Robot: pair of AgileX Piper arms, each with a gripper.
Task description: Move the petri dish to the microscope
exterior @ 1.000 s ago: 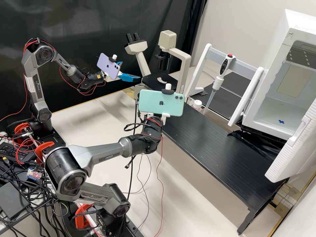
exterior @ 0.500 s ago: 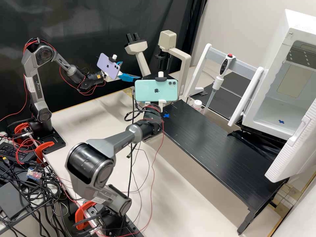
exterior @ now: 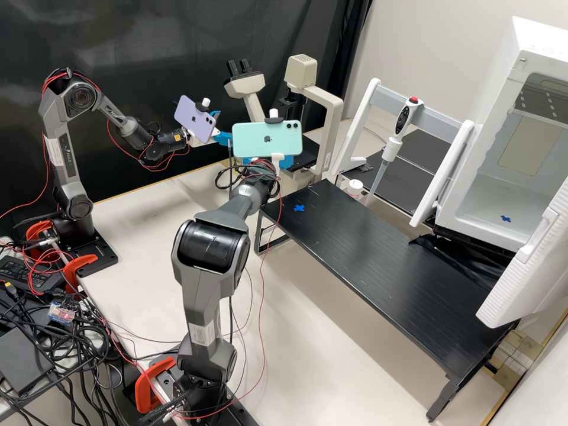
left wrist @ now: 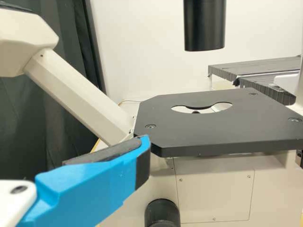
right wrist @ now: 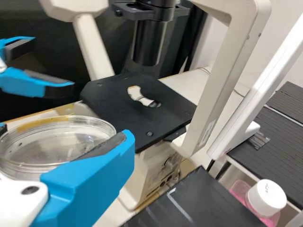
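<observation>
The left gripper [exterior: 225, 125] is on the far arm in the high view, open and empty, left of the microscope [exterior: 245, 86]. In the left wrist view, the left gripper [left wrist: 142, 150] shows one finger near the corner of the black stage [left wrist: 213, 125]. Before the microscope in the high view is the right gripper [exterior: 287, 161], largely behind a green phone. The clear petri dish [right wrist: 45, 146] lies level between the fingers of the right gripper [right wrist: 64, 132], which is shut on it. Beyond the dish is the stage [right wrist: 118, 111], with its cut-out opening.
A black raised shelf [exterior: 384, 260] with a blue cross mark runs to the right. Behind it stand a pipette [exterior: 402, 127] on a white frame and a white-capped bottle [right wrist: 267, 198]. The open white incubator [exterior: 497, 195] is at the right. A black lens tube [right wrist: 147, 45] hangs over the stage.
The right arm has swung and extended toward the microscope, its phone moving left and up in the high view, uncovering the shelf's blue mark. The left arm has kept still.
</observation>
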